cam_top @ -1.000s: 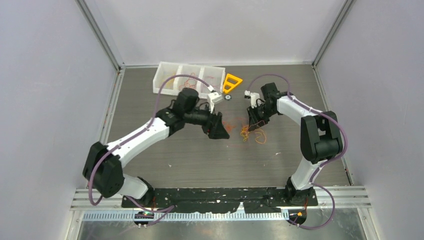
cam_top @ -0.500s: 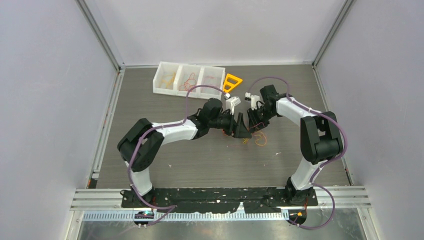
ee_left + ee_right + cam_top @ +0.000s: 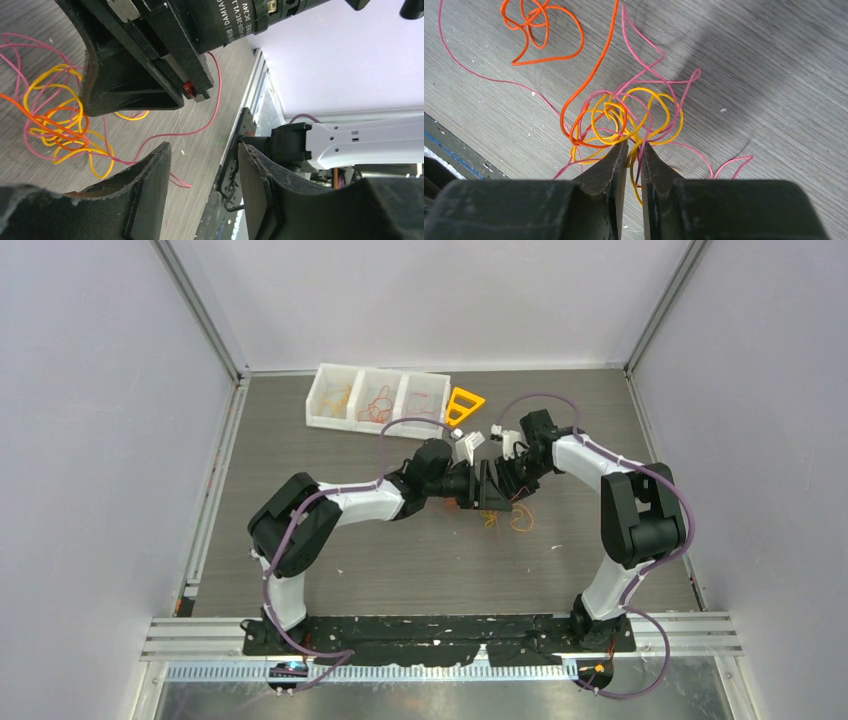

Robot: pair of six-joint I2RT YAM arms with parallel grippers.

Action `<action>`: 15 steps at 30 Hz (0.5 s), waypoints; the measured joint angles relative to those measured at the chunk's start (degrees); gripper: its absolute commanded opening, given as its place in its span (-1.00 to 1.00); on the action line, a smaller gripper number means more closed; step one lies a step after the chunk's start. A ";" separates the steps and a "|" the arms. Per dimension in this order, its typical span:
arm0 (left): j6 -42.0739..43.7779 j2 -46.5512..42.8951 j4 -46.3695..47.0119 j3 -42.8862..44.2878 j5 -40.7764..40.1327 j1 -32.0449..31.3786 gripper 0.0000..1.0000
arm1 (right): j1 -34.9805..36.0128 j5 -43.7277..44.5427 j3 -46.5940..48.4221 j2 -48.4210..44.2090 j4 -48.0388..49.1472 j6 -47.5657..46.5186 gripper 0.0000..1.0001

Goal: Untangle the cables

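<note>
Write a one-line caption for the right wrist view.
The right gripper, jaws nearly closed, pinches strands of the tangled orange, yellow and pink cables; grey table behind.

We are seeing bright, even light from overhead. A soft shadow is crossing the grey wood-grain tabletop (image 3: 804,50) in our right wrist view. The black plastic fingers (image 3: 145,200) of the right gripper are blurring, while the thin curly orange, yellow and pink wire strands (image 3: 624,117) are showing sharp.
</note>
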 measured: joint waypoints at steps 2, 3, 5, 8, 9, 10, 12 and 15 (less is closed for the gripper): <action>-1.95 -0.02 1.07 -0.24 -0.02 -0.13 0.08 | 0.00 0.13 -0.02 0.00 0.04 0.00 -0.57; -2.45 -0.11 1.60 -0.61 -0.15 -0.15 0.11 | 0.00 0.22 -0.02 0.00 0.04 0.00 -0.57; -3.56 -0.81 1.95 -2.29 -0.90 -0.15 0.18 | 0.00 0.39 -0.02 0.00 0.09 0.02 -0.57; -5.05 -3.63 2.12 -6.86 -3.17 -0.15 0.31 | 0.00 0.57 -0.02 0.00 0.11 0.00 -0.57; -5.38 -4.66 2.21 -8.17 -3.76 -0.15 0.37 | 0.00 0.57 -0.02 0.00 0.11 0.00 -0.57; -5.51 -6.01 2.32 -9.79 -4.87 -0.15 0.41 | 0.00 0.57 -0.04 0.00 0.11 0.02 -0.57; -6.23 -8.63 2.73 -12.37 -6.75 -0.13 0.42 | 0.00 0.59 -0.07 0.00 0.11 0.02 -0.57; -6.88 -10.69 3.93 -13.86 -8.59 -0.09 0.42 | 0.00 0.57 -0.11 -0.02 0.13 0.02 -0.55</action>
